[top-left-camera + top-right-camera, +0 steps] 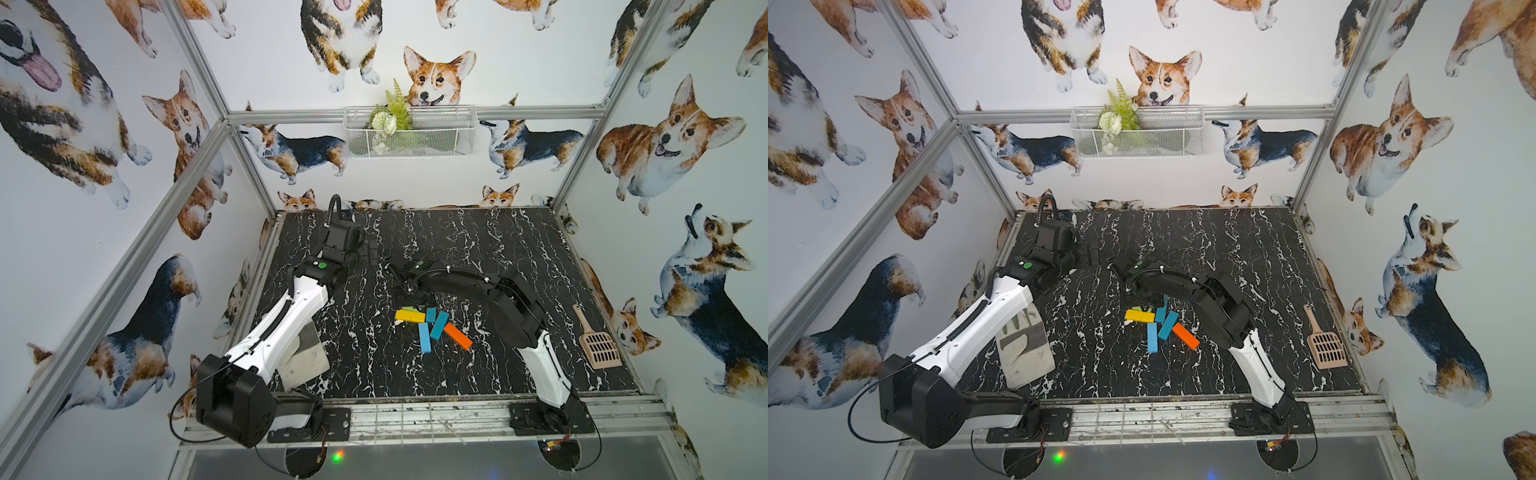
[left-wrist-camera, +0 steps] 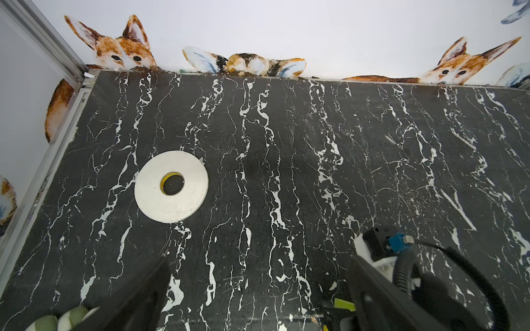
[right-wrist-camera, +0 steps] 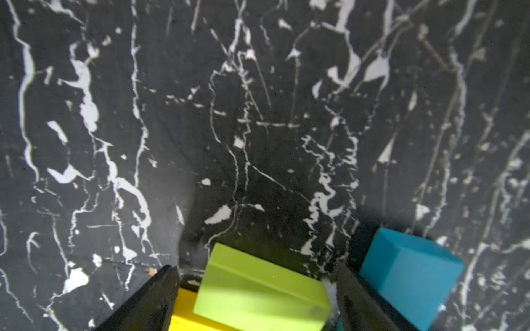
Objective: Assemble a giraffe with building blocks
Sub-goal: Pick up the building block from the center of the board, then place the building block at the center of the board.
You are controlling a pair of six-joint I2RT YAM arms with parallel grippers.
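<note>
Lime green is sitting between the jaws: the right gripper [image 3: 255, 268] is straddling the lime green block [image 3: 261, 292], its jaws spread to either side with slivers of gap showing, so nothing is being pinched yet. That block is resting just behind the yellow block [image 3: 183, 315], with a teal block [image 3: 410, 275] just beside one jaw. In both top views the building blocks [image 1: 439, 325] are lying in a loose heap in the middle of the table [image 1: 478, 232], the orange block [image 1: 458, 336] at its edge and several touching or overlapping. No giraffe is taking shape, so I am judging the task barely begun, with every piece left to lay out.

The left gripper [image 2: 259, 259] is hovering wide open and empty over the far side of the table, near a white ring [image 2: 171, 186]. A beige scoop [image 1: 598, 345] and a pale cloth [image 1: 1025, 345] are lying well apart from the heap. Neighbours crowding the green block are looking like the main hindrance.
</note>
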